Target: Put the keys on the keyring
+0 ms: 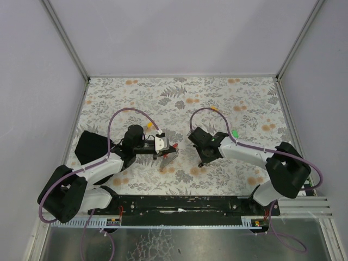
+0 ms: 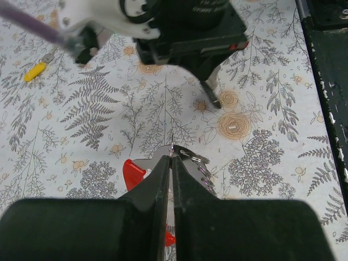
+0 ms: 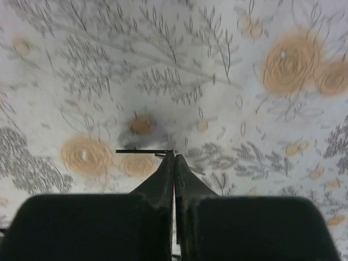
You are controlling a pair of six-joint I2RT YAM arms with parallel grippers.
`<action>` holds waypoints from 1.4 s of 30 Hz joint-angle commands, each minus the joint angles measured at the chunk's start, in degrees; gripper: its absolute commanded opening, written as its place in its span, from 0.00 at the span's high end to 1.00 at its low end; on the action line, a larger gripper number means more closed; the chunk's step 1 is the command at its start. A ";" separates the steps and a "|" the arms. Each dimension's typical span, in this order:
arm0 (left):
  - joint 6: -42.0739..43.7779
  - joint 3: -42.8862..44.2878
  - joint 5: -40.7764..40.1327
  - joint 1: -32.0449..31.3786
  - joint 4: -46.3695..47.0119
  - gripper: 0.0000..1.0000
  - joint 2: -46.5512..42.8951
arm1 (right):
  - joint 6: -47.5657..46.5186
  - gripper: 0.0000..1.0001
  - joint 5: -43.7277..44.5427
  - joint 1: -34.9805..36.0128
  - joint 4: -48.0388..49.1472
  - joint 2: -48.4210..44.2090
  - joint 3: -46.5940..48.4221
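Both closed: left claw (image 2: 172,157) grips keyring (image 2: 133,173); right claw (image 3: 174,157), pinching thin dark key (image 3: 144,151) crosswise, sits apart to keyring's right.

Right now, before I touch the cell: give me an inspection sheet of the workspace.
Surface: floral cloth over the table, lying flat.
Job's things: keyring, red loop plus grey piece, pinched in the left end effector; yellow-headed key and green-headed key loose on the cloth; apparently the black-headed key, seen edge-on, at the right end effector.
Clutter: a large flat black object on the cloth, by the left arm.
End effectors: both shut, left on the keyring, right on that thin dark key.
Cables: a purple cable loops from each arm over the cloth.
Surroundings: pale walls, metal frame posts, black rail at the near edge.
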 commanded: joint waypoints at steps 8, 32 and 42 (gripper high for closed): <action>-0.38 0.61 -1.28 -0.09 2.27 1.00 -0.64 | -4.84 1.00 6.38 -0.73 14.69 9.86 4.17; -1.49 0.29 -1.68 -0.09 3.00 1.00 -0.96 | -8.19 1.00 0.46 -0.76 31.95 -11.60 -13.30; -1.78 0.01 -1.95 -0.09 3.58 1.00 -1.43 | -8.58 1.00 -2.01 -0.78 29.67 -28.63 -20.00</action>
